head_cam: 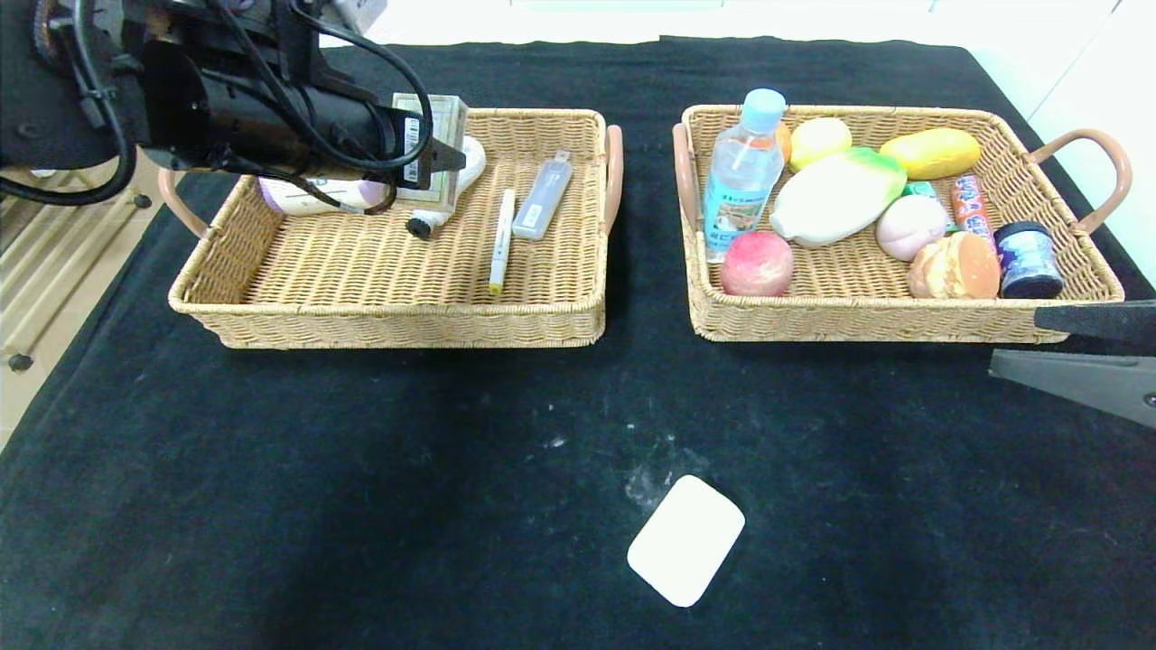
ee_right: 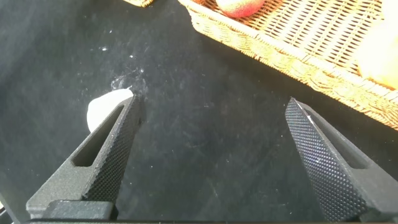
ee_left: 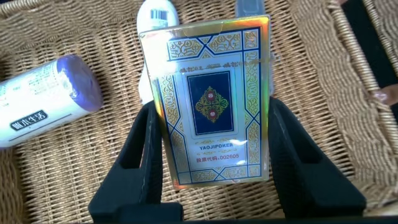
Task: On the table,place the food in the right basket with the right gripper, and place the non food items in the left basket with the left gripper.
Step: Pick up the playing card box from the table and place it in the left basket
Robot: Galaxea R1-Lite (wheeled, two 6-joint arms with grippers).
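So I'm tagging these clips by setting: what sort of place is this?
Probably a lab sorting bench: a table under black cloth, two woven baskets of mixed goods, pale floor beyond.

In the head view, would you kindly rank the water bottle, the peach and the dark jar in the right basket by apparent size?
1. Water bottle, clearly largest.
2. Peach.
3. Dark jar, slightly smaller than the peach; close enough that this order is unsure.

- Tabletop (head_cam: 271,506): black cloth, faint white smudges near the middle front.
- Left basket (head_cam: 388,316): tan woven tray, far left.
- Right basket (head_cam: 867,320): matching tray, far right, apart from the other.
- White pad (head_cam: 686,539): lying flat, alone at the front, just beside the smudges.
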